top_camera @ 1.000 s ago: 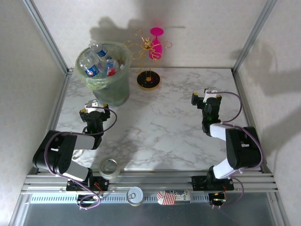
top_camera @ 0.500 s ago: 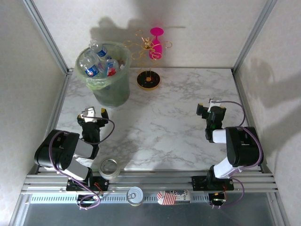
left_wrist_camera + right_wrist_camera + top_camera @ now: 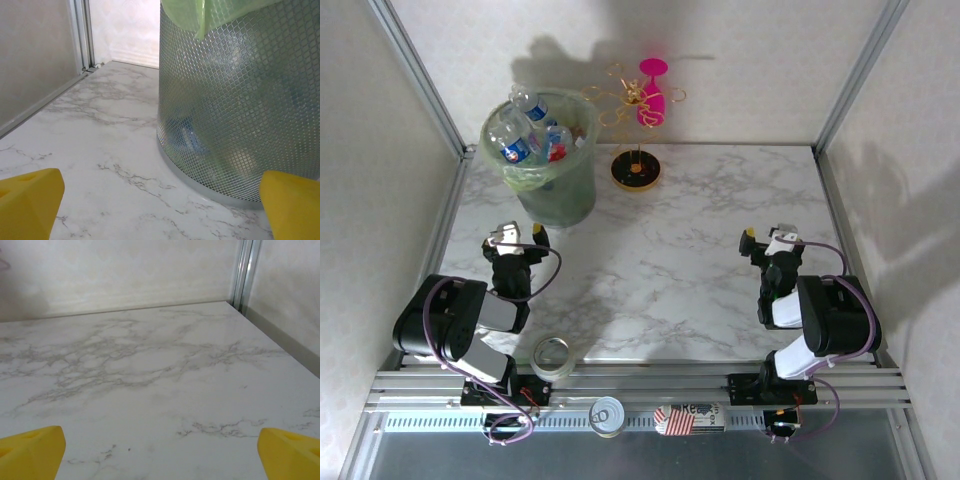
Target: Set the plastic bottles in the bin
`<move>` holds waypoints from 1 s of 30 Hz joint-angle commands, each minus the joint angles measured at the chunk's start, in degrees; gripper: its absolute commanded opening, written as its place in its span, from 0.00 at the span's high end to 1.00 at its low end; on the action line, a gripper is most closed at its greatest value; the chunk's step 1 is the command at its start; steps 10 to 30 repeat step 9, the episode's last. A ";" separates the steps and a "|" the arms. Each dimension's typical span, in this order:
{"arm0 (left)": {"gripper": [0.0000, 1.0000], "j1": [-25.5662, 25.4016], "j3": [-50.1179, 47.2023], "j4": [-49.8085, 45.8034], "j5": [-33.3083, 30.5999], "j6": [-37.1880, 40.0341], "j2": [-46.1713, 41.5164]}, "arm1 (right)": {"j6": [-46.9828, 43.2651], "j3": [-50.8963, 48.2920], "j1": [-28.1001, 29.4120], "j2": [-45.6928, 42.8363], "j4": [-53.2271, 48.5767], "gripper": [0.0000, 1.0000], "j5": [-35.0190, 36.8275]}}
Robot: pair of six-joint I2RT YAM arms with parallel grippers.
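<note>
**Bottles in the bin, both pincers empty: looks like wrap-up**

Step in hand: as I judge it, the last one. Every one of the plastic bottles (image 3: 520,135) you can see sits inside the bin (image 3: 560,195), piled up to its rim. The bin stands at the far left corner of the counter (image 3: 660,260).

The left pincer (image 3: 517,236) hangs low, just on the near side of the bin. Its jaws are spread wide with nothing between them, and its wrist view looks straight at the bin's mesh wall. The right pincer (image 3: 767,238) is near the right edge of the counter, also wide open and empty, facing bare marble.

Next move: probably none beyond parking both arms. If you do reach again, check first for a bottle hidden behind the bin.

Counts:
- Bin: one.
- Bottles: four or five tops visible at the rim, blue labels and one red. There are blurred shapes lower down through the mesh, so I can't give a full count.
- Pincers: two.
- Pink goblet (image 3: 653,95): one, on the gold stand near the far edge.
- Tape roll (image 3: 552,355): one, at the near edge.
</note>
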 commanded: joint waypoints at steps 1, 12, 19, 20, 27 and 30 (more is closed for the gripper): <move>0.00 0.51 0.93 0.06 0.51 -1.03 0.12 | 0.66 0.11 -0.25 0.13 3.42 0.01 1.19; 0.00 2.25 1.82 -1.70 2.35 -2.67 0.07 | 0.69 0.09 -0.11 0.13 3.56 0.01 1.48; 0.00 2.25 1.82 -1.70 2.35 -2.67 0.07 | 0.69 0.09 -0.11 0.13 3.56 0.01 1.48; 0.00 2.25 1.82 -1.70 2.35 -2.67 0.07 | 0.69 0.09 -0.11 0.13 3.56 0.01 1.48; 0.00 2.25 1.82 -1.70 2.35 -2.67 0.07 | 0.69 0.09 -0.11 0.13 3.56 0.01 1.48; 0.00 2.25 1.82 -1.70 2.35 -2.67 0.07 | 0.69 0.09 -0.11 0.13 3.56 0.01 1.48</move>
